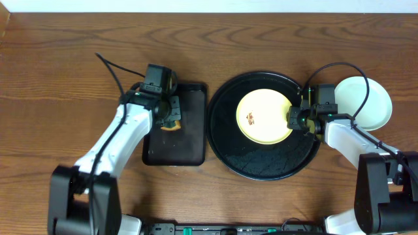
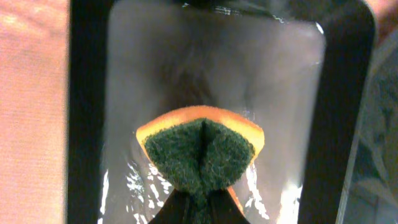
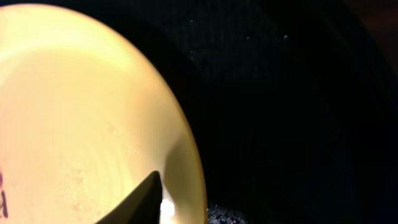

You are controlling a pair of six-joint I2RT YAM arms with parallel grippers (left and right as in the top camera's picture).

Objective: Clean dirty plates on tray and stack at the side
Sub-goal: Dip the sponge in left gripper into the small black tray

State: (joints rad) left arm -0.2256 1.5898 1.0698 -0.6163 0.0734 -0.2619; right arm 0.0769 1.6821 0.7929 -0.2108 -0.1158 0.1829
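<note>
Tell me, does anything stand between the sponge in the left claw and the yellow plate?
Nothing visible does. Between sponge and yellow plate lie only the low rims of the rectangular tray and round tray; the right claw is at the plate's far edge.

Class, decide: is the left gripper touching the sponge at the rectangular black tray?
Touching. The left wrist view shows the sponge folded and pinched at its lower end in the shut left gripper.

No legible text anywhere; brown marks (image 1: 250, 118) on the yellow plate (image 1: 269, 108) perhaps mere smears.
</note>
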